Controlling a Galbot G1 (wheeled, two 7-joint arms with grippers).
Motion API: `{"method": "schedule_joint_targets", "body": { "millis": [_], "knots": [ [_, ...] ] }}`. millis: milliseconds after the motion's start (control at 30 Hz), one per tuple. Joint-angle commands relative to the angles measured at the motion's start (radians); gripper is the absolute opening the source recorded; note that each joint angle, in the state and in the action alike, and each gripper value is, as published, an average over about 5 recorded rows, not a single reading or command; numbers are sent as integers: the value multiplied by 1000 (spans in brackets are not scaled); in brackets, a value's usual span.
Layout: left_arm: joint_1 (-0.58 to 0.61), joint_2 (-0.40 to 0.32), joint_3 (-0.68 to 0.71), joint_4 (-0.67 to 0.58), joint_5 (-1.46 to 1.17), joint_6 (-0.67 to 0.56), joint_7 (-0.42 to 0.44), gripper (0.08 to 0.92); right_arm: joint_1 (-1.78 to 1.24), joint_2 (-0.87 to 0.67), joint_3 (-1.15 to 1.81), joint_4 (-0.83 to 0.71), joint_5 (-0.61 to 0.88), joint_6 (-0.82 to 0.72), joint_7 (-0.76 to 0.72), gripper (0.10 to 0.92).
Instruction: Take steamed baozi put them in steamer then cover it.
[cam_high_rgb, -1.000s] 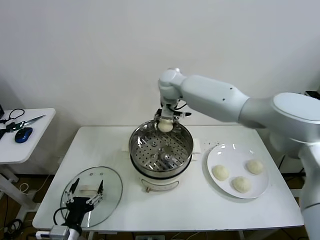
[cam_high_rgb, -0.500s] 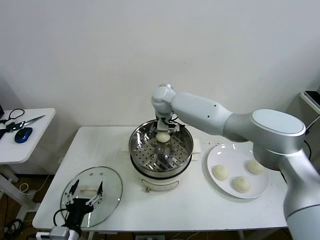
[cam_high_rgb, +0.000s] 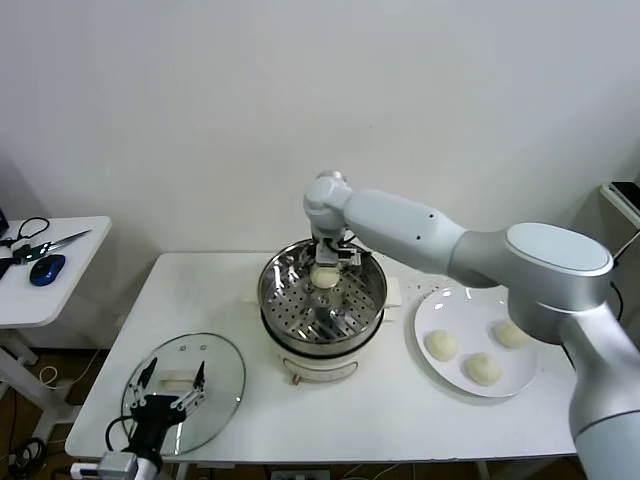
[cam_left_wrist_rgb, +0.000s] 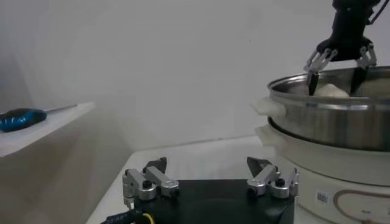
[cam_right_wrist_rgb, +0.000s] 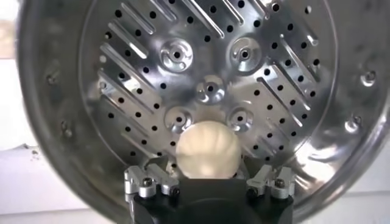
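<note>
My right gripper (cam_high_rgb: 327, 266) is down inside the steamer (cam_high_rgb: 300, 335) at its far side. One baozi (cam_high_rgb: 325, 277) lies on the perforated floor between its fingers. In the right wrist view the baozi (cam_right_wrist_rgb: 207, 149) sits between the spread fingers of the right gripper (cam_right_wrist_rgb: 207, 178), with a gap on each side. Three more baozi (cam_high_rgb: 441, 345) lie on the white plate (cam_high_rgb: 425, 318) to the right. The cover (cam_high_rgb: 215, 375) lies flat at the table's front left. My left gripper (cam_high_rgb: 172, 385) hovers open, also in the left wrist view (cam_left_wrist_rgb: 210, 173).
The steamer's white pot base (cam_left_wrist_rgb: 317, 164) stands mid-table, to the right of the left gripper. A side table (cam_high_rgb: 60, 290) at the far left holds scissors and a blue object (cam_high_rgb: 47, 268).
My right gripper lowered the baozi from above the steamer's far rim down into the basket, and its fingers now stand apart from it. The left arm has not moved.
</note>
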Motion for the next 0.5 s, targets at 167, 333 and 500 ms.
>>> {"method": "schedule_joint_targets", "body": {
  "millis": [167,333,500],
  "knots": [
    [5,-2,3,-14,8,3,0,823,290,-310,-229,182,571,-327,115,823],
    [-3,-6,11,-21,14,9,0,823,395,-457,-349,286,841,-618,88,823],
    [-13,-17,24,-29,23,13,1,823,379,-589,-397,328,1003,-797,30,823]
  ]
}}
